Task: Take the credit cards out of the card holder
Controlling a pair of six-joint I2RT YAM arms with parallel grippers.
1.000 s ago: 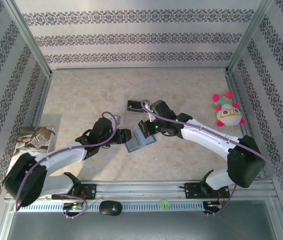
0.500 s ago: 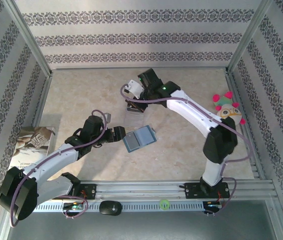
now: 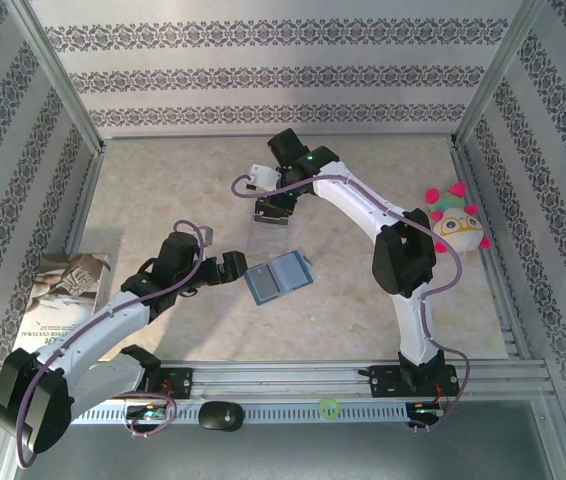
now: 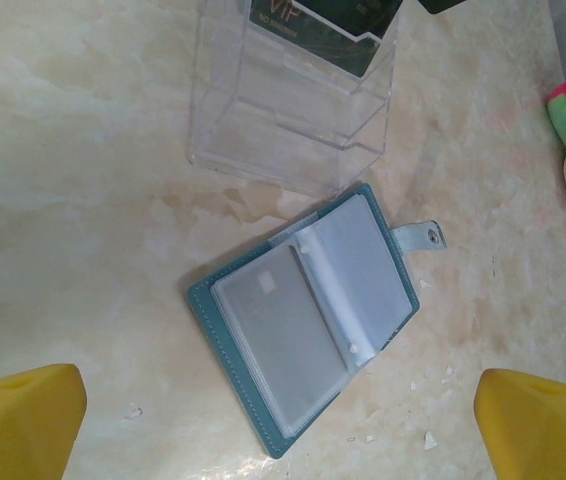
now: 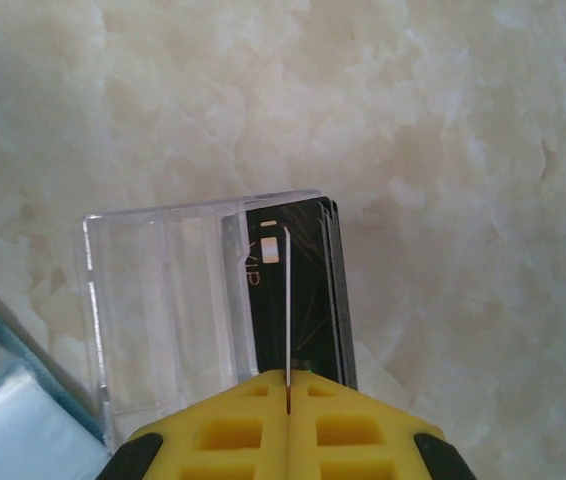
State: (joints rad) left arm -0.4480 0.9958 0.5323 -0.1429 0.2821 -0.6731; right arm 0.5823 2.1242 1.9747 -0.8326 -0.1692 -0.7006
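card holder (image 4: 303,345) lies open and flat mid-table (image 3: 163,190), just in front of the clear plastic stand (image 4: 293,100), with the sleeves up so the cards can be reached from above. It has a teal cover with a stitched edge, grey-blue inside, frosted clear sleeves, and a snap tab (image 4: 421,236) sticking out sideways. One pale card (image 4: 268,320) sits in the top sleeve; I can't tell for the sleeves under it. Left gripper (image 3: 235,267) is well above the table, just beside the holder's left edge, fingers (image 4: 18,420) wide apart and holding nothing. My guess is it's staged to pin the holder. Right gripper (image 5: 288,405) is over the stand, clamped on a credit card (image 5: 287,300) held vertical and edge-on. The card lines up with the slot where black cards (image 5: 313,300) already stand, which reads as a drop-in. Plush toy (image 3: 456,225) is well off to the right.
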